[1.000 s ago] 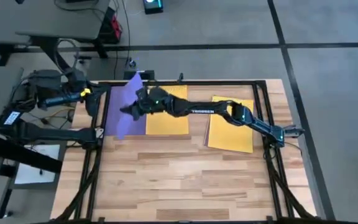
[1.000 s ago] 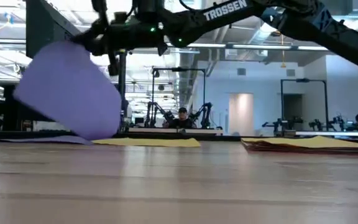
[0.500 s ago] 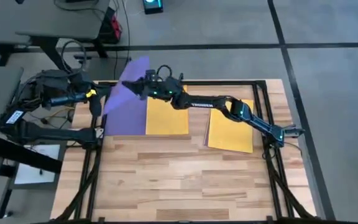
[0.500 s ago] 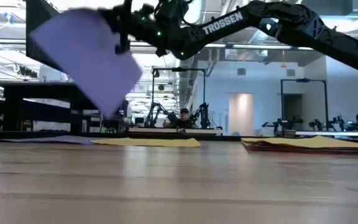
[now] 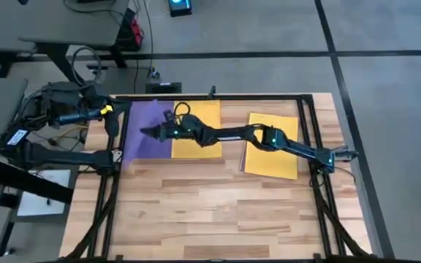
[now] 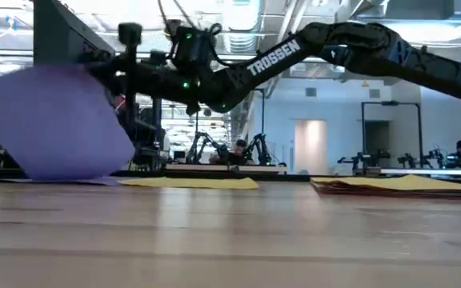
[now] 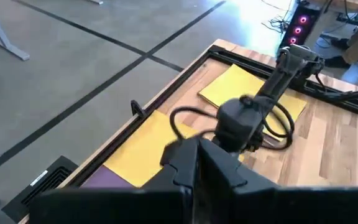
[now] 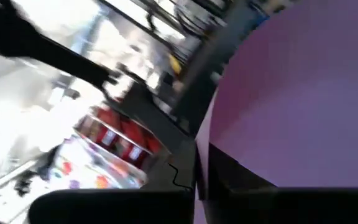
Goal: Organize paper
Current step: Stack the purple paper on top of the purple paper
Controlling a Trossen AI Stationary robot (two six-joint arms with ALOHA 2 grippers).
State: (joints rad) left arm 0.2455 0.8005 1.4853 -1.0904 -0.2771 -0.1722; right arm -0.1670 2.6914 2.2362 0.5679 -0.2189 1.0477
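While the right gripper [image 5: 146,132] pinches a purple sheet [image 6: 54,124] just above the purple pile [image 5: 146,120] beside the yellow sheet [image 5: 196,139], an early release risks skewed landing. Left gripper: empty.

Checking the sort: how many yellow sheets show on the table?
2: one yellow sheet beside the purple paper, one topping the right stack; that stack may hide more.

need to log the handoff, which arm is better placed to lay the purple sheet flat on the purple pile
Right. The right gripper already holds the thin purple paper sheet above the flat purple pile, beside the yellow sheet. The left gripper waits at the table's left edge.
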